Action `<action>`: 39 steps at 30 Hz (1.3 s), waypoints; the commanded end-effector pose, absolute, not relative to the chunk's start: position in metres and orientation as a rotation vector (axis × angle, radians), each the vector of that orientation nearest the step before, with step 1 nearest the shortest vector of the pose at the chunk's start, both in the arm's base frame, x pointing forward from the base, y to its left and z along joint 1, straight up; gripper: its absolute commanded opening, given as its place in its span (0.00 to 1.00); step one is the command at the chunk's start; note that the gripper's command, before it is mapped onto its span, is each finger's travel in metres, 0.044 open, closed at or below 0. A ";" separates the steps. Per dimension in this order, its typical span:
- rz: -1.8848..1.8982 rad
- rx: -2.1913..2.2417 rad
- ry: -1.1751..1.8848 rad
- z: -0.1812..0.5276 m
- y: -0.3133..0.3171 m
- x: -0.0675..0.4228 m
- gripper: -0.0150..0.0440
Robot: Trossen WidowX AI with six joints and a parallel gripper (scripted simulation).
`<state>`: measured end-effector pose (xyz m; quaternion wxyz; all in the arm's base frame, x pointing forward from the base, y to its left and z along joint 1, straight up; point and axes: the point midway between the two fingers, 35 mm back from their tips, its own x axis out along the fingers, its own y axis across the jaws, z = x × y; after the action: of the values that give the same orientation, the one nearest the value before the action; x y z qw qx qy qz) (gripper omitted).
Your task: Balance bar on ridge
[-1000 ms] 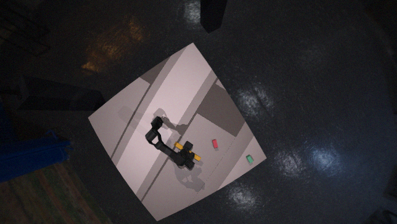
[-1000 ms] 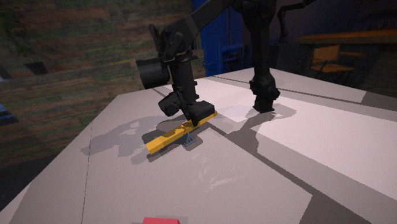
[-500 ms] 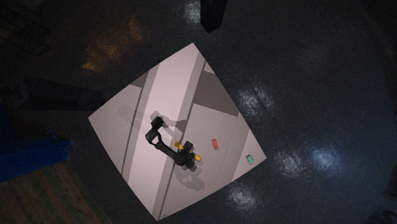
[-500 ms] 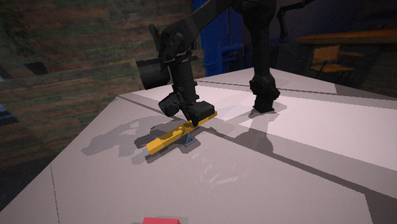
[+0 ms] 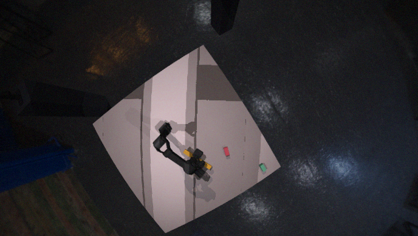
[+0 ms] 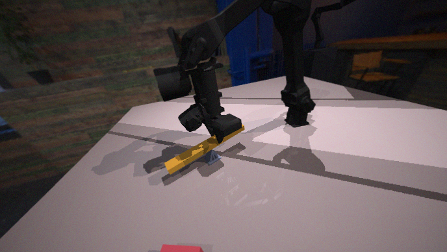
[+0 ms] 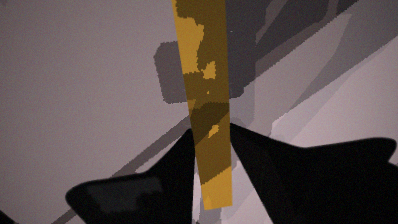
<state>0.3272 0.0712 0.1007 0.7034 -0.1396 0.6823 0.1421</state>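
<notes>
A long yellow bar (image 5: pixel 208 165) (image 6: pixel 195 152) (image 7: pixel 207 95) lies across a small grey-blue triangular ridge (image 6: pixel 212 157) on the pale table (image 6: pixel 292 208). In the exterior view the bar slopes, its near end lower and just above the table. My gripper (image 6: pixel 221 134) (image 5: pixel 198 160) (image 7: pixel 210 130) is shut on the bar near its far, higher end. In the wrist view the two black fingers clasp the bar on both sides. The ridge is hidden in the wrist view.
A small red block (image 5: pixel 226 151) (image 6: pixel 182 248) lies on the table to the right of the bar. A small green block (image 5: pixel 262 167) lies near the table's right corner. The arm's base (image 6: pixel 297 113) stands behind the bar.
</notes>
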 end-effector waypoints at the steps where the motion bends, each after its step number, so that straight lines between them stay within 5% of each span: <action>1: 0.316 -0.316 1.518 0.100 0.071 0.327 0.25; 39: 0.316 -0.316 1.518 0.097 0.071 0.327 0.25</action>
<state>0.3270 0.0711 0.0985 0.7038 -0.1399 0.6818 0.1421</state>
